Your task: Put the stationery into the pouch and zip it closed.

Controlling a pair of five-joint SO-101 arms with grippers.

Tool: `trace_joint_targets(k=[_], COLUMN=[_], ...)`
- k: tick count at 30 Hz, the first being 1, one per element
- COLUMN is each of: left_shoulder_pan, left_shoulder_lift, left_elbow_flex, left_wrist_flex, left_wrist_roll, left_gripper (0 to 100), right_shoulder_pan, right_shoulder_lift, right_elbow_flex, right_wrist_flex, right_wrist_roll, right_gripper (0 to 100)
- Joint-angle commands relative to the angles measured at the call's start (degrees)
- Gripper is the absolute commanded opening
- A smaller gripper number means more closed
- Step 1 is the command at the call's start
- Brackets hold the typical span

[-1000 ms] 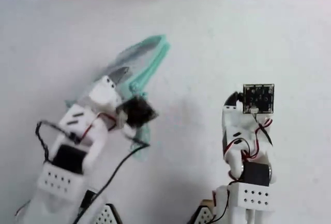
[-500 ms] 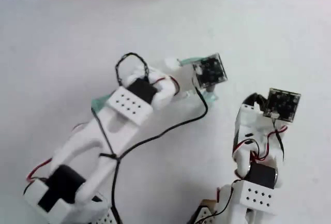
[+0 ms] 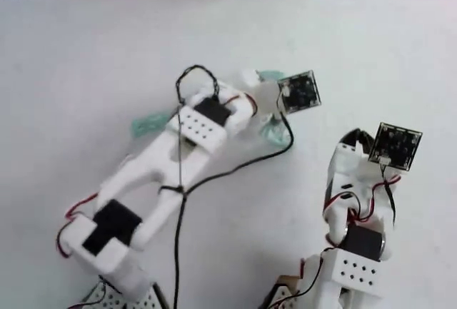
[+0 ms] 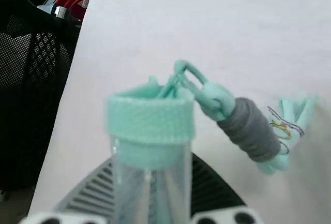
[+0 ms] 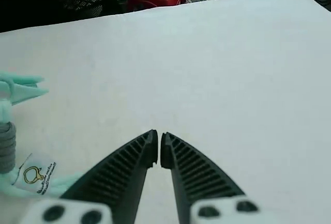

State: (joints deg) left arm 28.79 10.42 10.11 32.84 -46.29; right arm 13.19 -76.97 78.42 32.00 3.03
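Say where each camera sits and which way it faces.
High view: fixed above the table, looking down; both arms show.
Left wrist view: on the left arm, looking along the left hand at the pouch it holds.
Right wrist view: on the right arm, looking past the shut right hand across the table.
Shared: both wrist views catch the pouch's grey-banded zip pull.

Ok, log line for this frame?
left hand at pouch end | right hand shut over table, off pouch | zipper pull trailing from pouch end | zip state unclear
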Motion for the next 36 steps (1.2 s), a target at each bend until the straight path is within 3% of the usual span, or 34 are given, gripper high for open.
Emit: trace_joint_targets(k=[1, 6, 10, 14, 19, 22, 26, 36], left_shoulder_pan=[0.9, 1.9, 1.7, 1.6, -0.3, -0.6, -0.5, 1.5], left_shoulder_lift=[8.7, 19.3, 19.4, 16.0, 11.9, 10.0, 5.2, 2.8], left_elbow_flex=[-9.8, -14.9, -15.6, -14.9, -14.6, -15.9, -22.4, -42.8], left_wrist_flex=[2.2, 4.0, 4.0, 5.6, 7.7, 12.3, 26.0, 42.9], left_wrist_roll=[-0.4, 0.1, 6.4, 11.7, 13.7, 14.9, 22.7, 18.9], left_gripper=[3, 3, 4, 19, 20, 22, 29, 30], right_shoulder_pan=[0.4, 0.5, 0.9, 3.2, 4.4, 4.4, 4.3, 4.3], right_shoulder_lift=[-0.7, -0.7, -0.5, -0.5, -0.3, -0.3, -0.2, -0.2], right_elbow_flex=[-1.9, -1.9, -1.5, -1.2, -1.2, -1.2, -1.2, -1.2], right_wrist_flex=[-1.1, -1.3, -2.3, -3.6, -4.0, -4.0, -3.9, -3.9], right_wrist_roll=[-0.3, -0.3, -0.3, -0.6, -0.7, -0.7, -0.7, -0.7], right_gripper=[1.9, 1.9, 1.9, 1.9, 1.9, 1.9, 1.9, 1.9])
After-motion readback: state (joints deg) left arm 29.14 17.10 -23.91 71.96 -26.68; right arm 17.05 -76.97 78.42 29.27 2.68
